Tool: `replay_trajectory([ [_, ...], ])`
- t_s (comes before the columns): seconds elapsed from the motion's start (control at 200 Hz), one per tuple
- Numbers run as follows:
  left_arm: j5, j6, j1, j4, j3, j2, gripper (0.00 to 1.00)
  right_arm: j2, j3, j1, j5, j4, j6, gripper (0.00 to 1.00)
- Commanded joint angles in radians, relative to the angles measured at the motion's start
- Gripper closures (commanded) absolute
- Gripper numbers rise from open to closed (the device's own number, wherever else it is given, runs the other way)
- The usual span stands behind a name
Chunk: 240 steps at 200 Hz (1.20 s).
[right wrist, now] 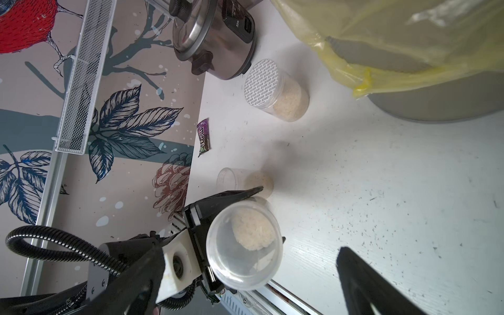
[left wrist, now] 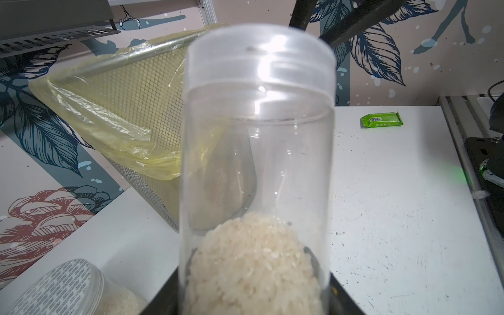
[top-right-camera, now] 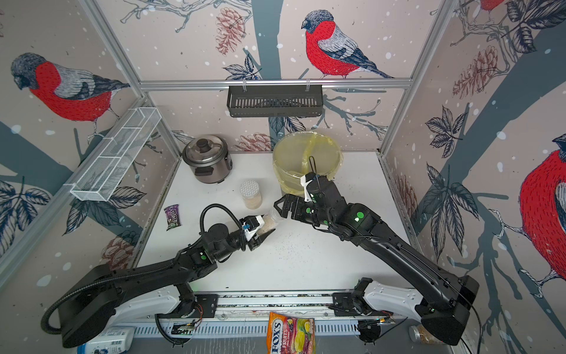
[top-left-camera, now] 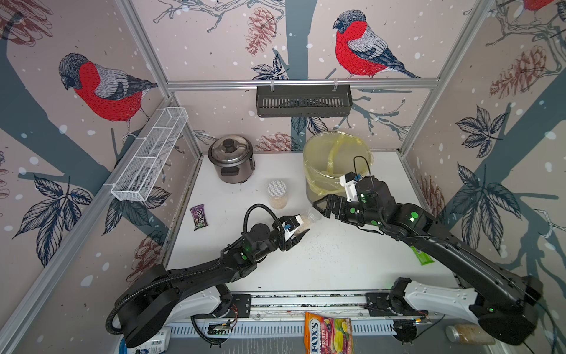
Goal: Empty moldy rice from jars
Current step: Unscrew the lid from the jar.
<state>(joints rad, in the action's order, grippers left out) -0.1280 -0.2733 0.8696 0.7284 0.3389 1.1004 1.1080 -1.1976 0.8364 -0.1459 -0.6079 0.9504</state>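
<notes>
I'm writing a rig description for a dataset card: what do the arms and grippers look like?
The left arm and right arm are black, with white base links and green dot stickers. The left gripper and right gripper have pointed black fingers and white mounts. A ribbed black hose follows the left arm.

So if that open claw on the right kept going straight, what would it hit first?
Probably the clear lid of the narrow jar that the left gripper holds; the right gripper faces it end-on, though depth is unclear.
</notes>
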Motion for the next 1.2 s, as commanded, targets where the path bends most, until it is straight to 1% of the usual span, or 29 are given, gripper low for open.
replay_trajectory([
  [0.0,0.008,-0.026,0.003,0.072,0.002,-0.004,1.00,0.016,-0.004,-0.003,0.003,-0.021,0.026,0.01],
  [0.11,0.009,-0.029,0.002,0.067,0.003,-0.004,1.00,0.044,-0.004,0.001,-0.037,-0.015,0.027,0.05],
  [0.295,0.011,-0.032,0.003,0.055,0.002,0.000,1.00,0.088,-0.035,0.014,-0.048,-0.037,0.007,0.12],
  [0.55,0.016,-0.040,0.005,0.042,0.011,0.010,1.00,0.127,-0.072,0.021,-0.068,-0.069,-0.025,0.16],
  [0.645,0.015,-0.041,0.004,0.040,0.011,0.012,1.00,0.133,-0.076,0.022,-0.072,-0.071,-0.030,0.20],
  [0.7,0.014,-0.041,0.005,0.038,0.011,0.012,1.00,0.136,-0.083,0.023,-0.072,-0.078,-0.035,0.24],
  [1.016,0.011,-0.041,0.003,0.038,0.011,0.009,1.00,0.141,-0.095,0.026,-0.070,-0.090,-0.061,0.25],
  [1.041,0.011,-0.041,0.005,0.039,0.011,0.009,1.00,0.165,-0.097,0.025,-0.070,-0.092,-0.066,0.26],
  [1.196,0.009,-0.040,0.004,0.039,0.011,0.009,1.00,0.170,-0.105,0.020,-0.069,-0.101,-0.087,0.26],
])
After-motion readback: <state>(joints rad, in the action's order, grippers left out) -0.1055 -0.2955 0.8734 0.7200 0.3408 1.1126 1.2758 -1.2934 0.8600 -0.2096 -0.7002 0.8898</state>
